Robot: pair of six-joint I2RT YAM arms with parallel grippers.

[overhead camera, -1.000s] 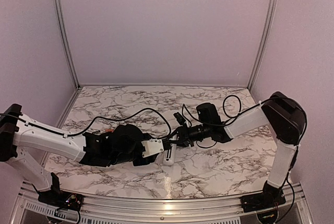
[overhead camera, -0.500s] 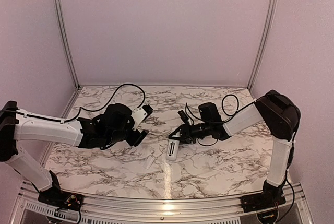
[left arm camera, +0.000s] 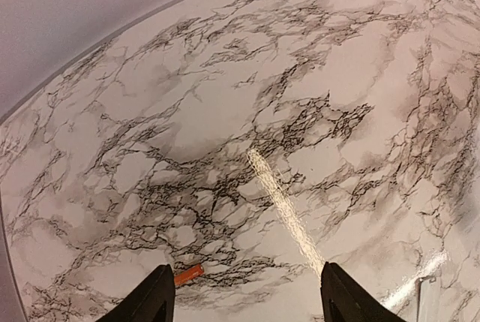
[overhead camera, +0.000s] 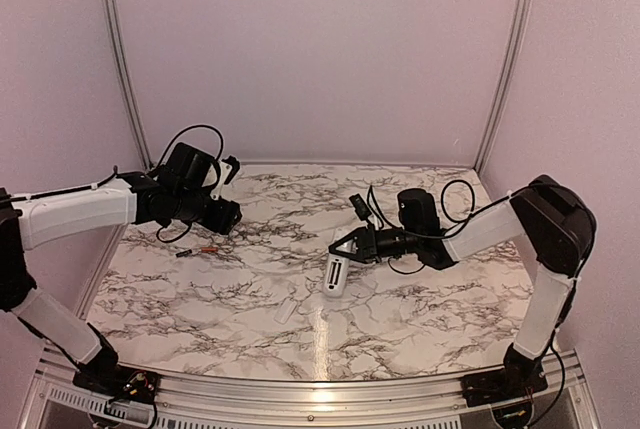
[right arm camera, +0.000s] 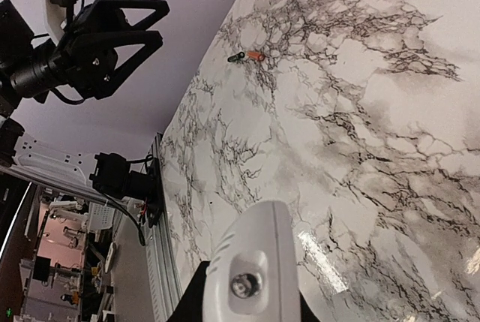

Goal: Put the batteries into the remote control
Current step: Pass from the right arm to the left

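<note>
The white remote control [overhead camera: 335,276] is at mid-table, tilted, with my right gripper [overhead camera: 349,245] shut on its far end. In the right wrist view the remote control [right arm camera: 253,273] fills the bottom, seen end-on. An orange-red battery [overhead camera: 207,248] lies on the marble at the left, and a small dark piece [overhead camera: 181,252] lies just left of it. My left gripper [overhead camera: 222,215] hovers open just behind the battery. In the left wrist view the battery [left arm camera: 188,274] lies beside the left fingertip [left arm camera: 156,298], apart from it, with nothing between the fingers.
A small flat white cover plate [overhead camera: 287,310] lies near the front, left of the remote. Purple walls and metal posts [overhead camera: 122,59] close in the marble table [overhead camera: 420,309]. The right arm's black cables [overhead camera: 440,199] loop over the table at the right.
My left arm has swung from the remote at the centre to the far left and its gripper has opened wider. The cover plate now lies uncovered on the table. The right gripper shifted slightly right.
</note>
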